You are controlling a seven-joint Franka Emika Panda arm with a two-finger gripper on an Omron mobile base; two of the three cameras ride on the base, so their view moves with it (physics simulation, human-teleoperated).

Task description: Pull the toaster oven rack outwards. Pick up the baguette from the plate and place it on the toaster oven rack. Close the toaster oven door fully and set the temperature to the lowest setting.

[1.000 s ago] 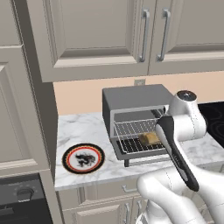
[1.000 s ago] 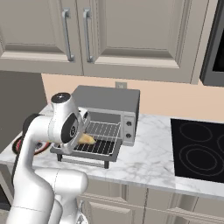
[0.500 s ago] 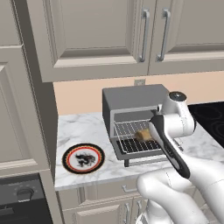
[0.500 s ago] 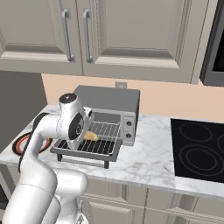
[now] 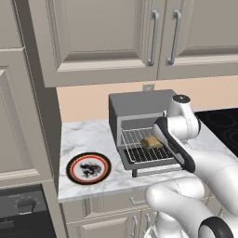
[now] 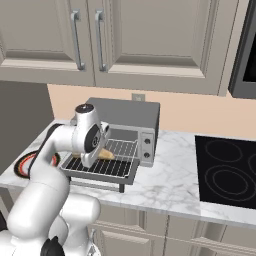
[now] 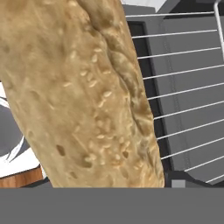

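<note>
One short tan-brown baguette [image 5: 151, 142] with a seeded crust was held just above the silver wire toaster oven rack [image 5: 144, 152], which stood pulled out over the dropped dark grey toaster oven door [image 6: 100, 176] of the boxy dark grey toaster oven [image 5: 139, 106]. The white arm's gripper sat low over the bread; its fingers gripped the loaf. The round black-rimmed, orange-ringed plate [image 5: 88, 168] rested on the marble counter [image 5: 88, 139], left of the oven.

We see the baguette [image 5: 151, 142] held above the pulled-out toaster oven rack [image 5: 145, 151]; toaster oven door [image 5: 149, 167] down; plate [image 5: 88, 168] on the table [image 5: 93, 137], left.
</note>
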